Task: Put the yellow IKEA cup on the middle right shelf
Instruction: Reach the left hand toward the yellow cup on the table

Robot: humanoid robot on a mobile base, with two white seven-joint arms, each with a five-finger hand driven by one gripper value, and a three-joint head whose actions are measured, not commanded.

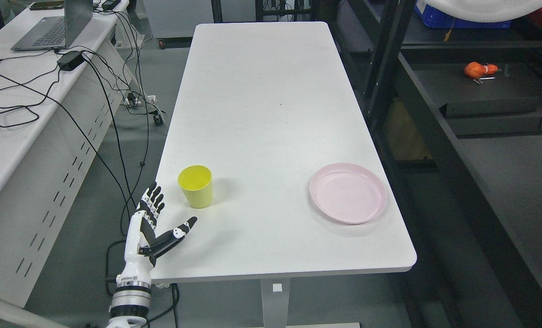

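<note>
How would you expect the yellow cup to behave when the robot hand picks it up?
The yellow cup looks like empty plastic, so probably light and rigid. Its smooth tapered wall may slip upward-narrow grasps. Standing upright on a narrower base, it could tip if nudged high.

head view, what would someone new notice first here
The yellow cup stands upright near the white table's front left corner, with the left robot hand open just in front of it, fingers spread, not touching. A pink plate lies empty near the table's front right edge, beside the dark shelving.
</note>
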